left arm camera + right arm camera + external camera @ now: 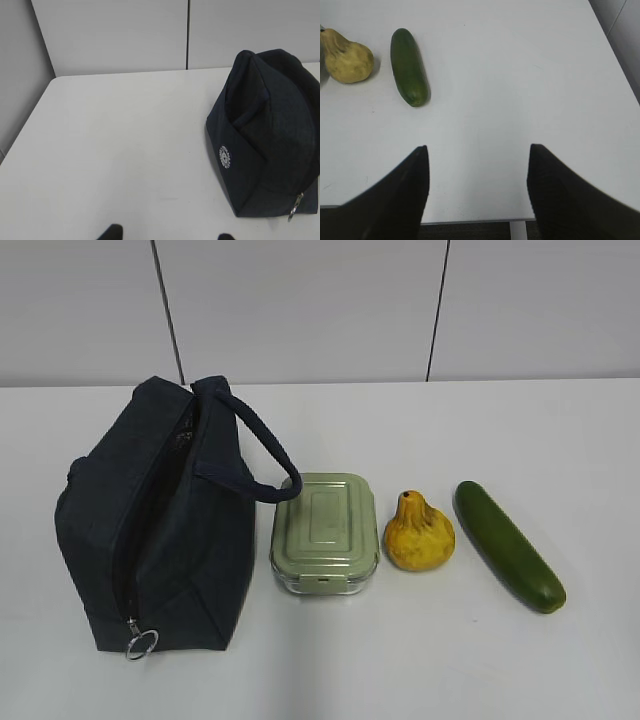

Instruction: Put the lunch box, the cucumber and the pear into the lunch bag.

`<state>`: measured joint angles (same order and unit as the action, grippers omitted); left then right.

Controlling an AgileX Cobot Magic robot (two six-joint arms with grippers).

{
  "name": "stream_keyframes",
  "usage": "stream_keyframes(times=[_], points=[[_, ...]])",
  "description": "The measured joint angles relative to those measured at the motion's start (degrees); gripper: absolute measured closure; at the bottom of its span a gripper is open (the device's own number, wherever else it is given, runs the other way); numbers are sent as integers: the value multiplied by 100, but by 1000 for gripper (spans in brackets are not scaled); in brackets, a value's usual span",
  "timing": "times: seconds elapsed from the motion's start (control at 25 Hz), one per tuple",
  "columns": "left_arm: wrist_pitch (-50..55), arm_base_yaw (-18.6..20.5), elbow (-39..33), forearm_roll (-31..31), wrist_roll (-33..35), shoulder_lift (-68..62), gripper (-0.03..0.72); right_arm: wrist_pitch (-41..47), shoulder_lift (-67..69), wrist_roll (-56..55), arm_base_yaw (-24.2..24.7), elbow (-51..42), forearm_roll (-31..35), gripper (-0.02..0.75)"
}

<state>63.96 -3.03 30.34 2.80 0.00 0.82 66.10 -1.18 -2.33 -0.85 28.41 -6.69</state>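
Note:
The navy lunch bag [150, 530] stands at the left of the white table, its top zipper open, a metal ring pull [141, 643] at its near end. It also shows in the left wrist view [265, 140]. The lunch box [325, 532] with its sage-green lid sits right of the bag. The yellow-orange pear [418, 534] lies right of the box, and the dark green cucumber [508, 545] right of the pear. In the right wrist view the pear [347, 60] and cucumber [408, 66] lie far left. My left gripper [167, 234] is open and empty, left of the bag. My right gripper [476, 150] is open and empty at the table's front edge.
The white table [400, 670] reaches back to a grey panelled wall [300, 310]. Its left edge shows in the left wrist view [30, 120]. Its right edge [620, 70] and front edge [470, 220] show in the right wrist view.

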Motion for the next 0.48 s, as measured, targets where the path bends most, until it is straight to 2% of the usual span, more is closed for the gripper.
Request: stream_keyframes(times=[0.48], points=[[0, 0, 0, 0, 0, 0, 346, 0, 0, 0, 0, 0, -36, 261]])
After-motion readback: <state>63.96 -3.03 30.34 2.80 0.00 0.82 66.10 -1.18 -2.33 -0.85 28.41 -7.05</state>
